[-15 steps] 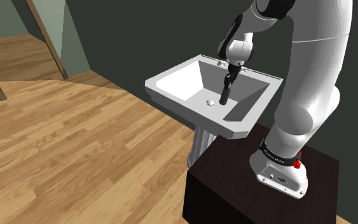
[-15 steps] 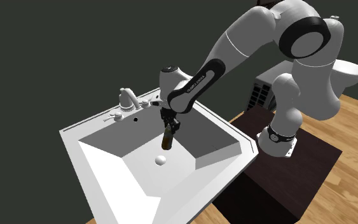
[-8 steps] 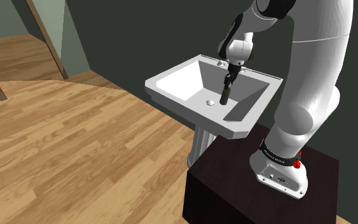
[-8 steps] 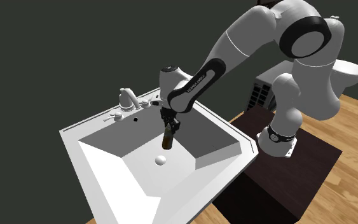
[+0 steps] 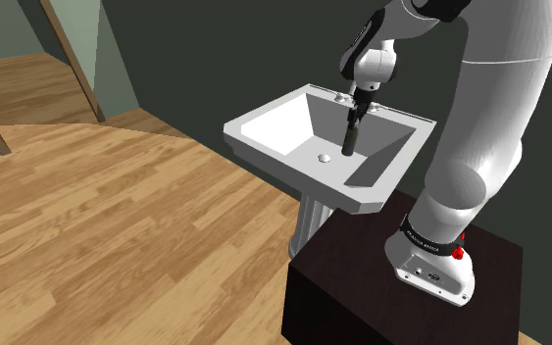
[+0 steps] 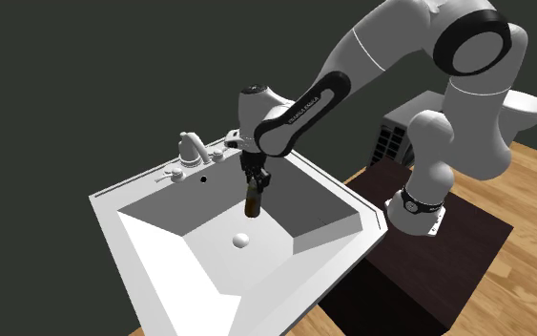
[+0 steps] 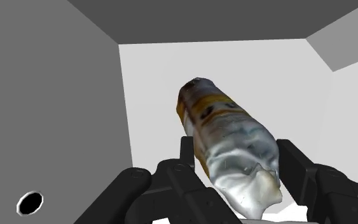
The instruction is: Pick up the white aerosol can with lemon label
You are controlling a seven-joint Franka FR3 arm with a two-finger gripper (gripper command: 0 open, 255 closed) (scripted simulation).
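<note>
White and grey, with an orange-yellow band near its far end, the can (image 7: pixel 228 146) sits between the two black fingers (image 7: pixel 187 156) of the gripper (image 7: pixel 238 162), which pinch it from both sides near its top. We see the can pointing away from the hand, down into the sink.

From the shoulder view the gripper (image 5: pixel 353 116) points downward over the basin, and the can (image 5: pixel 349 140) hangs below it, nearly upright and dark in this light. It is just beside the drain (image 5: pixel 325 157), on that view's right. The sink (image 5: pixel 264 127) is white, with a wide angular rim, and stands on a pedestal next to the dark stand (image 5: pixel 362 294) on a wooden floor (image 5: pixel 117 225).

In the second exterior view the arm reaches in from the right, and the gripper (image 6: pixel 254 179) holds the can (image 6: pixel 252 202) above the sloping basin of the sink (image 6: pixel 113 205). The drain (image 6: pixel 241 241) lies just below the can's lower end. We cannot tell whether that end touches the basin. A faucet (image 6: pixel 192 146) stands on the far rim, apart from the can.
</note>
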